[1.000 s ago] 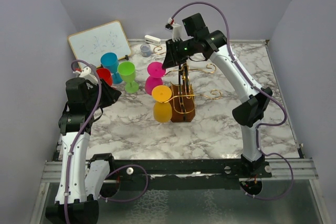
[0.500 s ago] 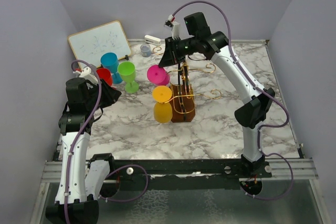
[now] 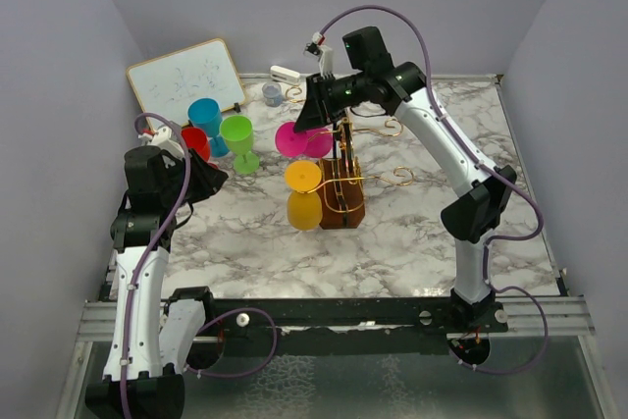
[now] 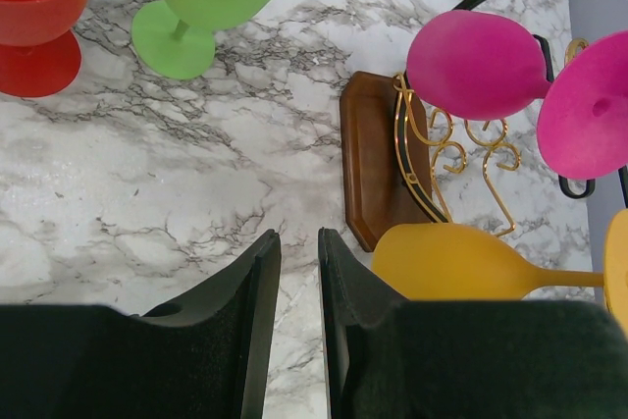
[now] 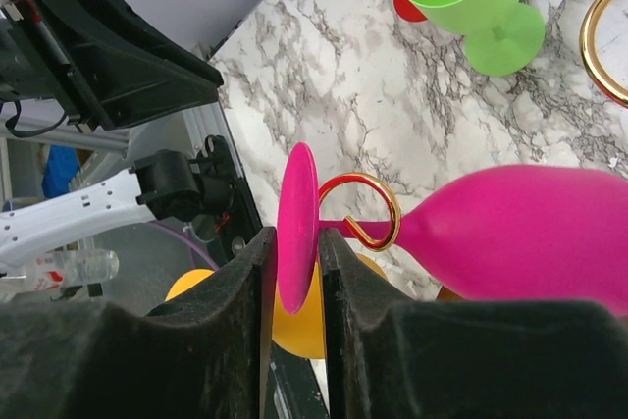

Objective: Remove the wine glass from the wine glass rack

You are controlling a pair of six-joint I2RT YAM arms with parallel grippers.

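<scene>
Near the left edge, the left gripper (image 4: 297, 242) is idling, its fingers narrowly apart and empty. At mid-desk, the wine glass rack (image 3: 343, 193) is carrying a yellow glass (image 3: 304, 193). Toward the far edge, the right gripper (image 5: 292, 242) is pinching the pink wine glass (image 5: 530, 228) by its foot. It has been tipping the glass sideways (stem still inside a gold curl (image 5: 368, 208)), so the glass is not free yet.
</scene>
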